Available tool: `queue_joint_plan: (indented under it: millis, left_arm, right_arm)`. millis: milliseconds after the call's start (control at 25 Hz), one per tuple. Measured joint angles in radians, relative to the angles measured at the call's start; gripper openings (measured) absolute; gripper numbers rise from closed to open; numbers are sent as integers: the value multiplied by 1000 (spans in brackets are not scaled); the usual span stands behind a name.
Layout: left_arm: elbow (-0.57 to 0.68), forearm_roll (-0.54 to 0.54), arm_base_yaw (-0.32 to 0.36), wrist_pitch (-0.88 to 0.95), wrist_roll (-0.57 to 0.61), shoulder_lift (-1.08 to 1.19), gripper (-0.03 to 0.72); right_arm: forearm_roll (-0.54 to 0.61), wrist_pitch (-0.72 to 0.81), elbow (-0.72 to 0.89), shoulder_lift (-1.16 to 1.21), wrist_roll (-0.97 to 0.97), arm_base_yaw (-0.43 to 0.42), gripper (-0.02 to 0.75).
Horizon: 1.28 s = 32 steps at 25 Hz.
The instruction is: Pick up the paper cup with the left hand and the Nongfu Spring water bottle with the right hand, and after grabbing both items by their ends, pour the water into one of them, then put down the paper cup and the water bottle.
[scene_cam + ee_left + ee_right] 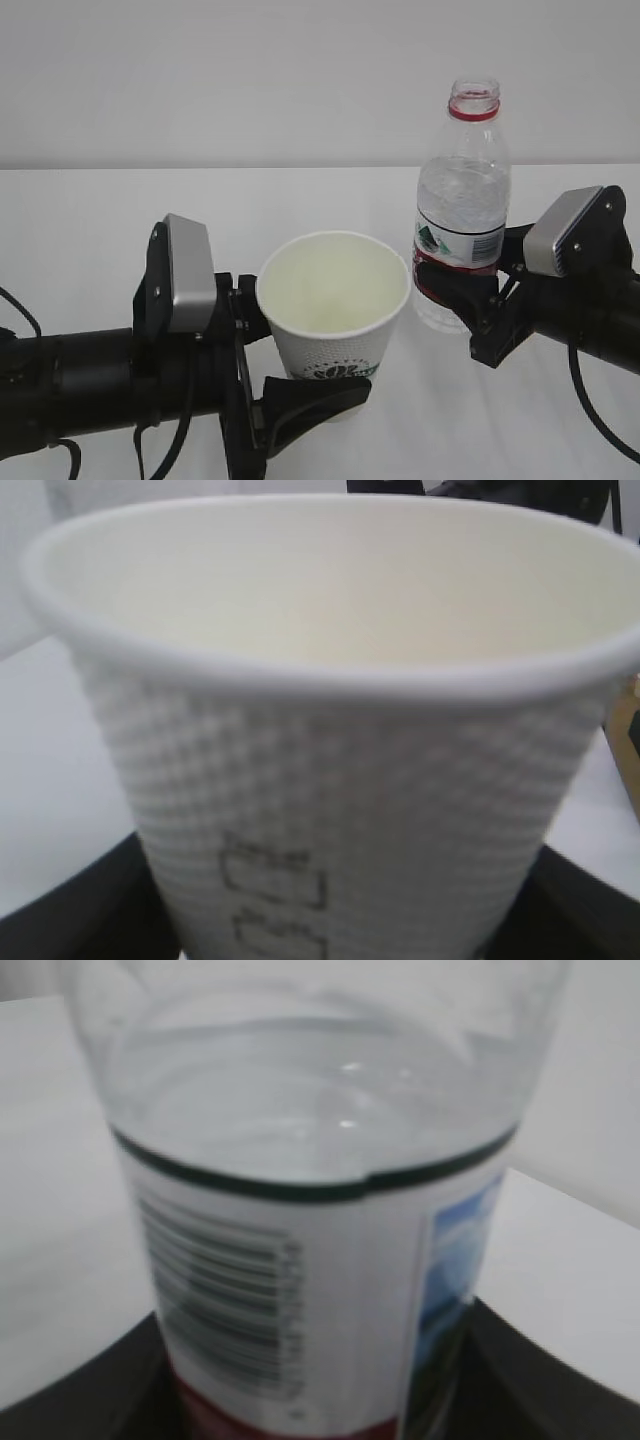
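The left hand (300, 370) has its black fingers closed around the lower body of the paper cup (334, 300), which stands upright with its mouth wide and, as far as I can see, nothing in it. The right hand (455, 285) grips the water bottle (462, 200) low on the label, with the bottle upright just to the right of the cup, its cap off and the red neck ring bare. The water (320, 1120) sits above the top edge of the label, so the bottle is well filled. Whether either thing rests on the white table (100, 230) or is lifted slightly off it is hard to judge from this low angle. The trouble I would expect lies in the pour. The cup is thin and soft, and a squeeze on its lower wall could buckle it or push the rim out of round, making a smaller target. The bottle is held low, so when it tips the heavy top could swing and slip in the fingers. With so much water and an open neck, a quick tilt would send a gush that overshoots the rim or knocks the light cup askew. If the neck is not brought over the cup before tipping, water lands on the table and the left hand.
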Motion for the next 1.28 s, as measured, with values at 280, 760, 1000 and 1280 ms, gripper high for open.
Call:
queue_joint_plan:
  millis: [280,760,1000,1280]
  left_arm:
    - [0,-24,-9,0,-2,0,565]
    - [0,8,-9,0,-2,0,565]
    - [0,8,-9,0,-2,0,565]
    - [0,-14,-9,0,-2,0,564]
  right_arm:
    - [-5,0,0,0,-40,0,449]
    - [-58,11,-61,-40,-65,0,449]
    - [-111,95,-114,-117,-66,0,449]
    - [-177,188,-199,-194,-61,0,449]
